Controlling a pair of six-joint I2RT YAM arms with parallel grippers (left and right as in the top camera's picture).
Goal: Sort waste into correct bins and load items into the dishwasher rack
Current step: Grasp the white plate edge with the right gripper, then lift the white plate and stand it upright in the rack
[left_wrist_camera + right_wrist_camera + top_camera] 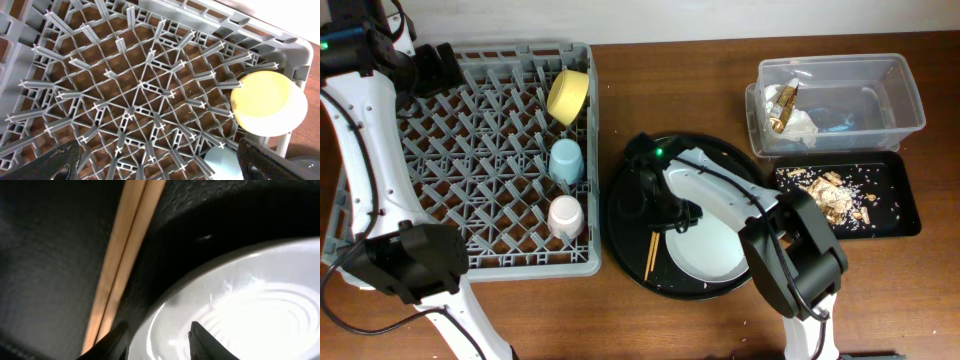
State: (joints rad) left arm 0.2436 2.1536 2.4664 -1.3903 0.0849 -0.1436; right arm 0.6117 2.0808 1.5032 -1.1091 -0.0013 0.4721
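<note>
- Done: bowl (567,96), blue cup (565,160) and pink cup (565,215) sit along the right side of the rack (470,130).
- Napkins (802,122) and wrapper (785,100) lie in the tub (910,100), upper right. Scraps (830,190) are in the black tray (900,205).
- Remaining: plate (710,245) and chopsticks (651,252) on the round tray (620,190), centre.
- Right gripper (157,340): fingers parted astride the plate rim, apparently not clamped.
- Left gripper (160,167): spread wide, empty, above the rack.

Both arms had smooth white shells, the left arm (365,130) and the right arm (715,188), with bulky black housings at the joints. A small green light glowed on each one. A thin black cable ran along the left arm. The fingers (57,162) of the left gripper (160,167) were black and grainy.
</note>
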